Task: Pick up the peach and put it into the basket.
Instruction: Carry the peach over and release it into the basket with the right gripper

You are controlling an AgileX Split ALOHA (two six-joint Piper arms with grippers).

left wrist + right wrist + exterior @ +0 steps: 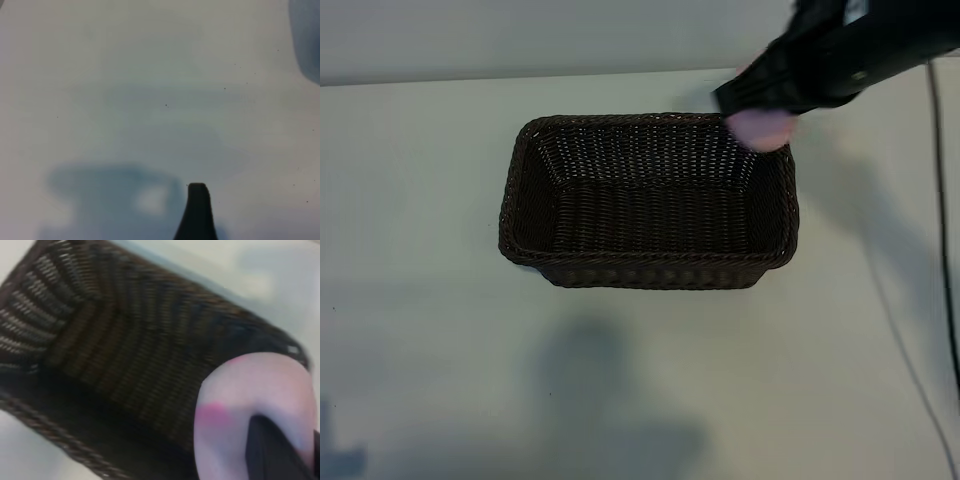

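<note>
1. The right gripper (757,112) hangs over the far right corner of the basket (648,262), its fingers closed on the peach (761,129).
2. From outside the rig the peach shows as a small, round, pale pink shape under the dark gripper, lying over the braided rim at that corner and above the basket's inside.
3. In the right wrist view the peach (240,415) fills the near part of the picture: smooth, pale pink fading almost to white, with a deeper pink blotch on one side. A dark finger (272,452) lies across its surface.
4. No leaf can be made out in any view.
5. Behind the peach in that wrist view lies the open inside of the basket (115,350), dark brown wicker with sloped woven walls and a flat woven floor.
6. The basket stands upright in the middle of the pale surface (420,200), long sides running left to right, with rounded corners. Nothing lies in the part of it that shows.
7. The left gripper is out of the outside view; its own wrist view shows only one dark fingertip (197,212) over the bare surface (150,75), with a soft shadow beside it. It stands wide open and holds nothing.
8. A thin dark cable (942,250) runs down the right edge of the surface.
</note>
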